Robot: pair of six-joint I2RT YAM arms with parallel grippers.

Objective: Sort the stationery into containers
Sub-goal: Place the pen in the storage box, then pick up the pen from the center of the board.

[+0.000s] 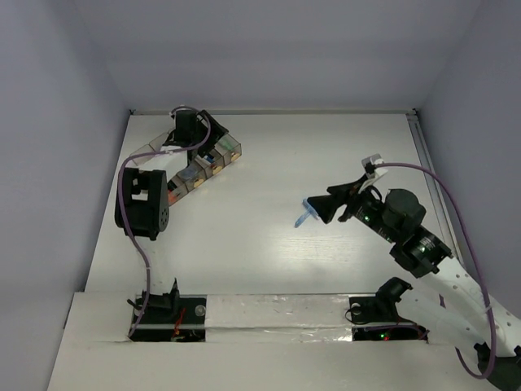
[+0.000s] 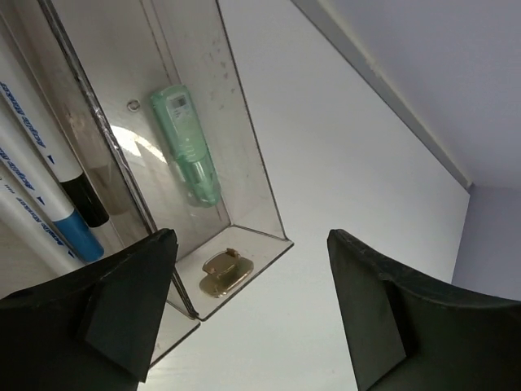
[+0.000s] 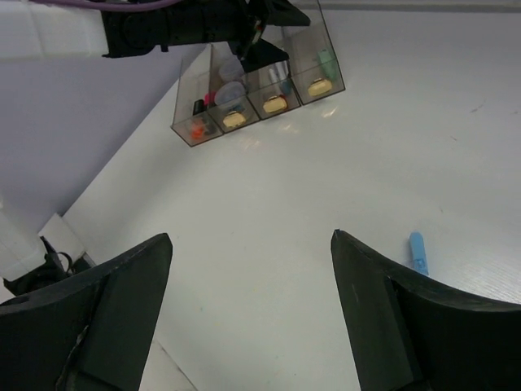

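The containers (image 1: pixel 213 160) are four joined smoky clear bins at the back left. My left gripper (image 1: pixel 194 137) hovers over their far end, open and empty. In the left wrist view (image 2: pixel 251 238) it looks down on the end bin (image 2: pixel 244 175), which holds a pale-green correction tape. The neighbouring bin holds white pens (image 2: pixel 49 195) with black and blue tips. My right gripper (image 1: pixel 313 210) is open and empty over mid-table. A long, thin blue item (image 1: pixel 302 219) lies on the table by its tips. In the right wrist view (image 3: pixel 252 238) the blue item lies outside the right finger (image 3: pixel 383 301).
The right wrist view shows the bins (image 3: pixel 303 53) far ahead with a grey-blue roll (image 3: pixel 232 92), highlighters (image 3: pixel 198 126) and brass latches (image 3: pixel 274 103), the left arm (image 3: pixel 187 24) above them. Purple walls surround the white table (image 1: pixel 269 163).
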